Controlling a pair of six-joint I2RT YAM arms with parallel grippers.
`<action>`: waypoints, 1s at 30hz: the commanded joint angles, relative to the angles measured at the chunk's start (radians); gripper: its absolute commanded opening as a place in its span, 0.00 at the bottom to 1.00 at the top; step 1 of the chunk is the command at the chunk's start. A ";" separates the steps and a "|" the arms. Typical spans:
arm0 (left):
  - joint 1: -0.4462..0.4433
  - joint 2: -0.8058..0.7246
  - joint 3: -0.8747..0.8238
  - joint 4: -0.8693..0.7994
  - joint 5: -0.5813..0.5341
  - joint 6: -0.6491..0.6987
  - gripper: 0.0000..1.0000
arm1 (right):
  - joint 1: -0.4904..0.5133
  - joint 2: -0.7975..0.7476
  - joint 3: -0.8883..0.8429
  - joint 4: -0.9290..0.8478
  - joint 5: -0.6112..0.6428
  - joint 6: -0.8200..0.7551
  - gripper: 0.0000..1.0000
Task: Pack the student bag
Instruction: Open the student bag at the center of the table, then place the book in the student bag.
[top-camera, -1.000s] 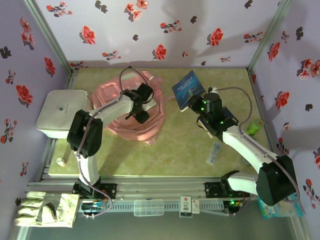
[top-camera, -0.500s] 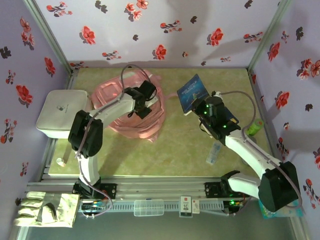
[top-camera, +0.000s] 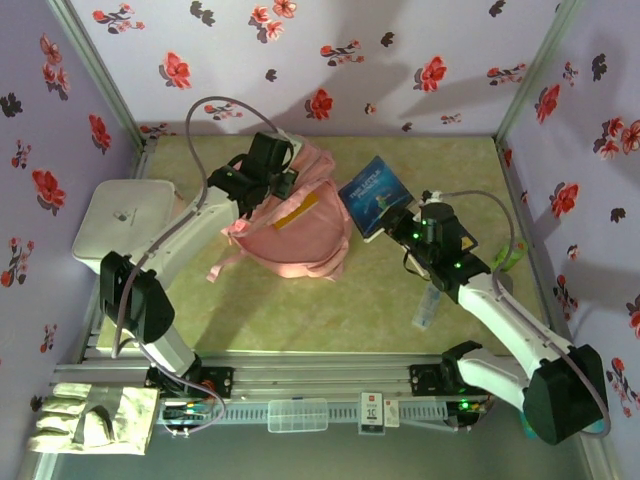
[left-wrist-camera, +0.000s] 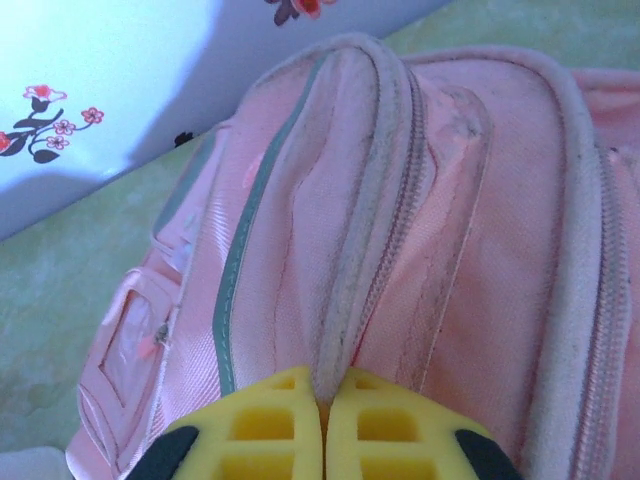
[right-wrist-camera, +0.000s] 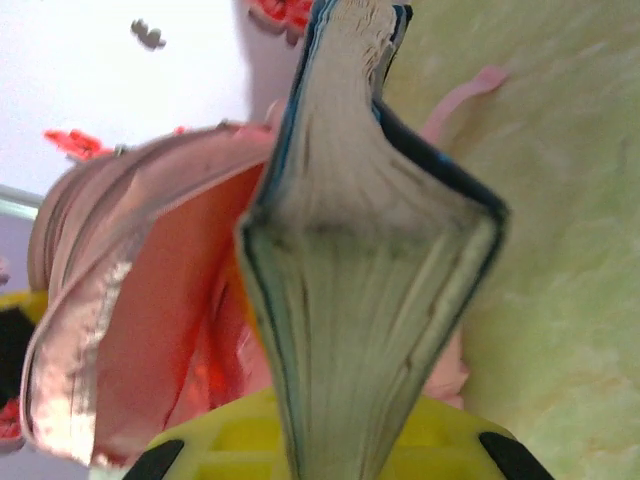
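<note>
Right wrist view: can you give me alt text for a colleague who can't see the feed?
The right gripper is shut on a thick blue-covered book, seen page-edge on and fanning slightly open. Behind it to the left, the pink bag stands with its top gaping, reddish lining showing. The green table lies to the right.

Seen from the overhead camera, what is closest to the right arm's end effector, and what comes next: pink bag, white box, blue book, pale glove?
1. blue book, held in the right end effector.
2. student bag, just left of it.
3. white box, far left.
4. glove, near-left corner.
</note>
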 joint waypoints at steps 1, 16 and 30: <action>-0.006 -0.041 0.067 0.200 -0.008 -0.055 0.00 | 0.021 0.033 -0.018 0.188 -0.136 0.073 0.14; -0.006 -0.048 0.086 0.188 0.010 -0.123 0.00 | 0.167 0.385 0.118 0.426 -0.132 0.203 0.15; -0.006 -0.080 0.072 0.157 0.043 -0.153 0.00 | 0.217 0.800 0.335 0.476 -0.029 0.368 0.16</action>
